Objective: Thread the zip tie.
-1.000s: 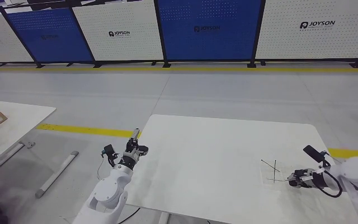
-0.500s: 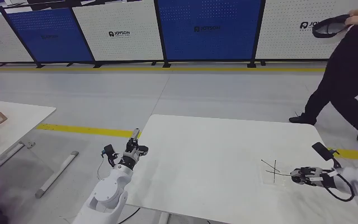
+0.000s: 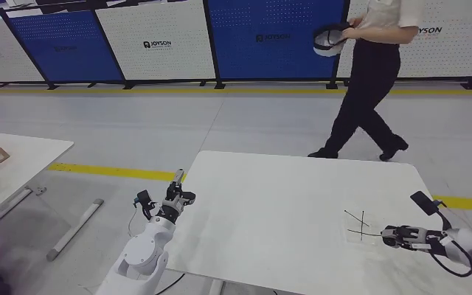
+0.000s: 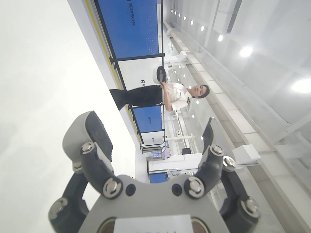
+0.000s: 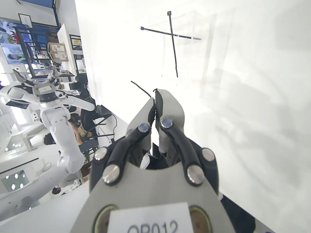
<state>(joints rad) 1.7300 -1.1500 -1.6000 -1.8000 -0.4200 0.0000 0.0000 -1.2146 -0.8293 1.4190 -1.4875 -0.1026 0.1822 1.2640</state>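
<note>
Right pincer [image 5: 155,95]: ribbed black pads pressed together, clamped on a thin black zip tie [image 5: 140,87] whose curved tail pokes out past the tips. It sits close above the smooth white surface [image 3: 280,214], near its right edge. Just ahead lie two crossed ties [image 5: 172,34] — slim, black, square-headed — flat within a faint clear rectangular outline [image 5: 209,47]; tray or sheet, I cannot tell. Left pincer [image 4: 150,127]: at the surface's left edge, grooved fingers well apart.

Right hand [image 5: 155,96] and its zip tie [image 5: 140,87] slightly off their earlier spot, perhaps higher.
</note>
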